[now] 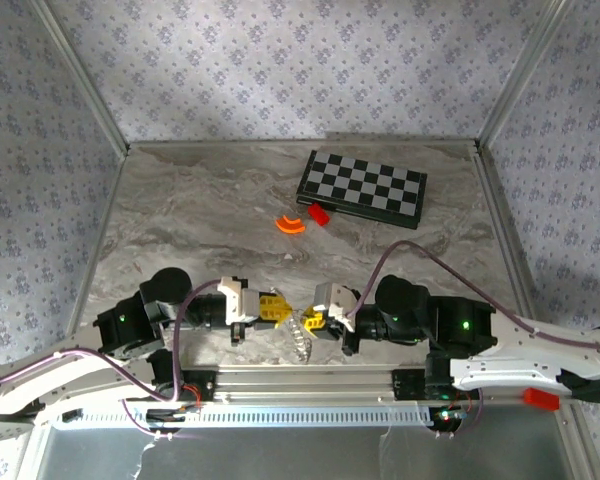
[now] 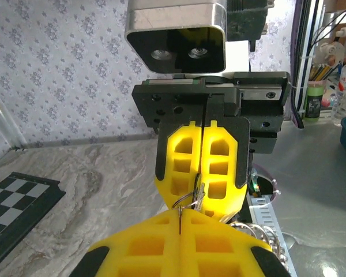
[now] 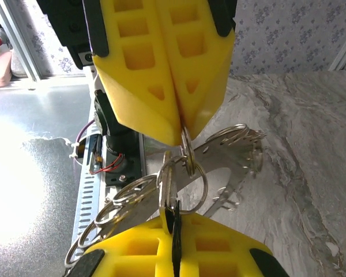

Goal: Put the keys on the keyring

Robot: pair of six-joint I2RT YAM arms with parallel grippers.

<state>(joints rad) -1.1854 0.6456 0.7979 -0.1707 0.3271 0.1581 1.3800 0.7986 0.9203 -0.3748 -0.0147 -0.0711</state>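
Observation:
My two grippers meet tip to tip just above the near table edge. In the right wrist view, my right gripper (image 3: 173, 224) is shut on the key (image 3: 169, 190): its dark head is pinched between the yellow fingers and its silvery blade points up against the keyring (image 3: 203, 176). My left gripper (image 3: 182, 134) comes in sideways, nearly level, and is shut on that ring's top edge. A string of further rings and a flat metal tag (image 3: 230, 156) hangs from it. From the left wrist, my left gripper (image 2: 180, 212) nips the ring (image 2: 184, 200), facing the right gripper (image 2: 201, 203). From above, left gripper (image 1: 276, 310), right gripper (image 1: 313, 320).
A folded chessboard (image 1: 362, 188) lies at the back right, with an orange arc piece (image 1: 290, 224) and a red block (image 1: 319, 214) in front of it. The ring chain (image 1: 298, 342) dangles toward the aluminium rail (image 1: 310, 380) at the near edge.

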